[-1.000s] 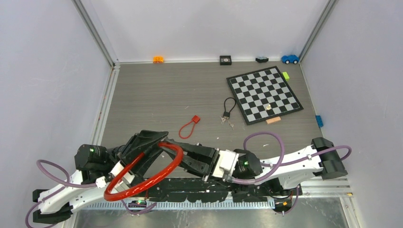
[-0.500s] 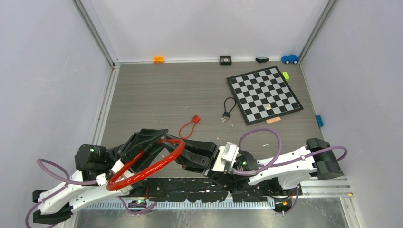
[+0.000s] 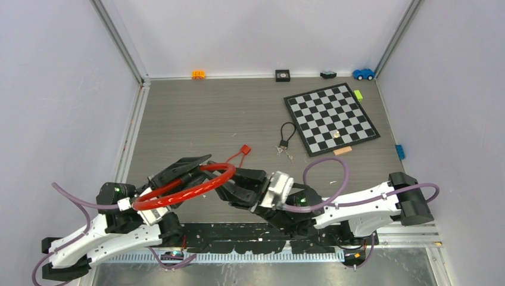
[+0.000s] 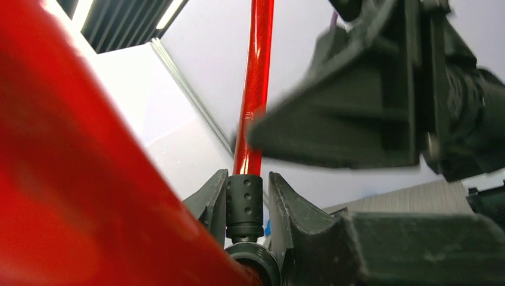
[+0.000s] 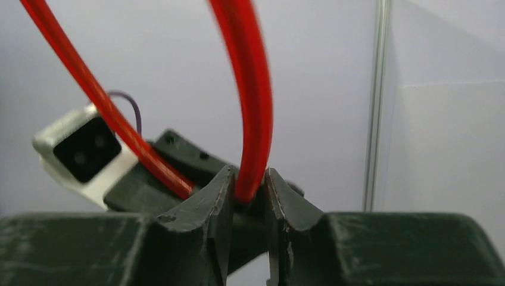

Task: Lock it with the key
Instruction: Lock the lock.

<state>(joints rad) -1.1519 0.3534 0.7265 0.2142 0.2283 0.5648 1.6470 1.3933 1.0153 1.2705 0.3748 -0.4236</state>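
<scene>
A red cable lock (image 3: 178, 193) hangs as a loop in the air between my two arms, above the table's near edge. My left gripper (image 3: 193, 168) is shut on the black barrel end (image 4: 244, 199) of the lock, with a finger on each side of it. My right gripper (image 3: 229, 182) holds the red cable (image 5: 253, 107) at its fingertips (image 5: 223, 185), the jaws close on either side. The keys (image 3: 284, 152) lie on the table on a black strap (image 3: 287, 132), left of the chessboard and away from both grippers.
A chessboard (image 3: 331, 118) lies at the back right with a small piece on it. A small red loop tag (image 3: 237, 158) lies just beyond the grippers. An orange toy (image 3: 198, 74), a black box (image 3: 282, 75) and a blue car (image 3: 362, 74) line the far wall.
Both arms carried the red loop away from the bases, tilting it flatter. The right gripper shifted forward along with it and its jaws eased slightly.
</scene>
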